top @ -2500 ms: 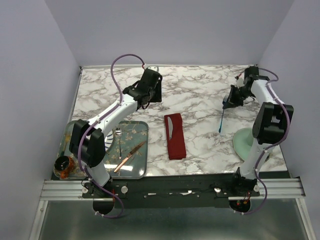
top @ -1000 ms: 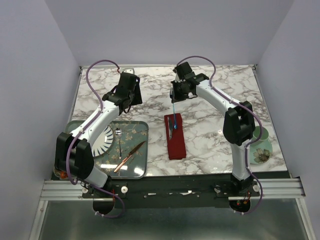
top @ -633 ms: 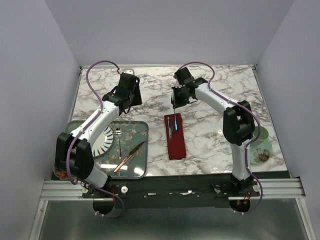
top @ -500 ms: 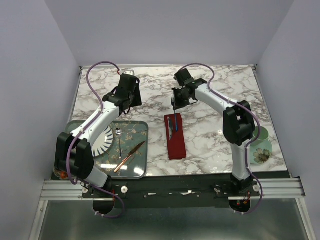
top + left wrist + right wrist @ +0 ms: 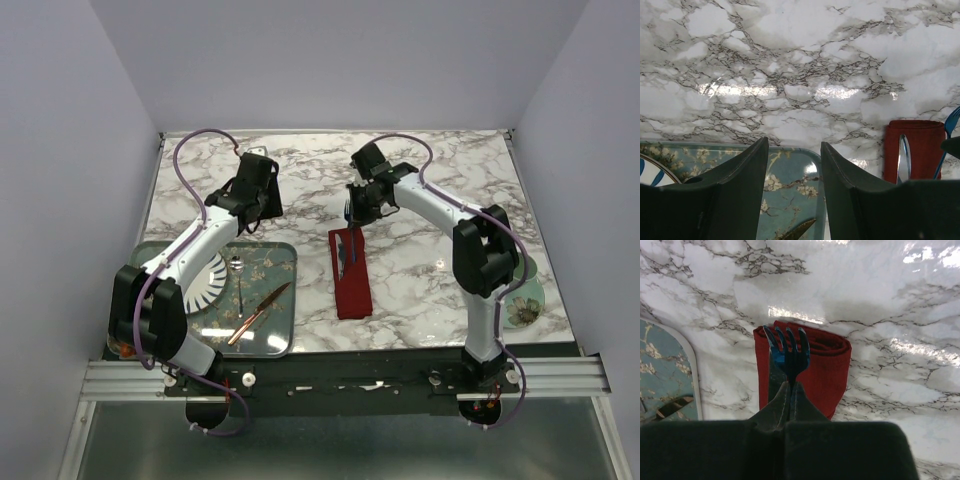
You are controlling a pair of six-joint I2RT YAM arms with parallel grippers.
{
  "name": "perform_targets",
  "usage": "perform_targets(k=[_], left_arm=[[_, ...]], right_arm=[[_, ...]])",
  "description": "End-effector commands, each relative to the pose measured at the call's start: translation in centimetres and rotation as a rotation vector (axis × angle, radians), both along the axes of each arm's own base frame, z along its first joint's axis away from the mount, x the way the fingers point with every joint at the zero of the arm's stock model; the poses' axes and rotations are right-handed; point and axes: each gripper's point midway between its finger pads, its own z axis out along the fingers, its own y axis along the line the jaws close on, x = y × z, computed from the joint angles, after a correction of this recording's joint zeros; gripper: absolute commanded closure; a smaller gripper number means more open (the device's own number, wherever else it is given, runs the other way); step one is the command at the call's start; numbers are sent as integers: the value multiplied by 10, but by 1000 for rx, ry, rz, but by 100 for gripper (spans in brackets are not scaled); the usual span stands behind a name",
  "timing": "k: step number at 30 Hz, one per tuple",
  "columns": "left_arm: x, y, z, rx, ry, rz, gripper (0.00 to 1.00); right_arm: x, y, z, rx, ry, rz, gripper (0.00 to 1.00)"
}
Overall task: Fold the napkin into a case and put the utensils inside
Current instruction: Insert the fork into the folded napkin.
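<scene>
Right gripper [image 5: 788, 399]: closed tight on the blue fork [image 5: 788, 353]; the two fingers meet around its shaft.
Fork: the tines stick out beyond the fingertips and lie over the open end of the case [image 5: 826, 369]. Whether they touch the cloth cannot be told.
Left gripper [image 5: 792, 146]: jaws apart with nothing between them, hanging above the table [image 5: 420, 180] at the far edge of the tray [image 5: 790, 192].
Case: dark red cloth folded into a narrow long rectangle, flat on the marble near the middle of the table, just right of the tray, long side running near to far.
Silvery utensil [image 5: 903, 161]: lies lengthwise in the far mouth of the case, its pale end showing against the red, just left of the fork.
Tray contents: copper knife [image 5: 258, 313] lying at an angle, small spoon [image 5: 238, 280] beside it, striped plate [image 5: 205, 285] at the left side.
Arm positions: both arms reach toward the far half of the table, the left over the tray's far corner, the right bent inward over the case.
</scene>
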Motion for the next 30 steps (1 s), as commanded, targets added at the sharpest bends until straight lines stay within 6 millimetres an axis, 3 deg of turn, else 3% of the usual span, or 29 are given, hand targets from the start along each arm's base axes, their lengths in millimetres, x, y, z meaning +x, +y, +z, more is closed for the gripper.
perform_targets(k=[1,18,30], left_arm=[[-3,1,9,-28,-28,11,43],[-9,4,1,-32,-16,22,43],[-16,6,-4,-30,-9,16,44]], right_arm=[[-28,-3,1,2,79,4,98],[-68,-5,-15,-4,199,8,96],[-83,-4,-25,-18,245,12,94]])
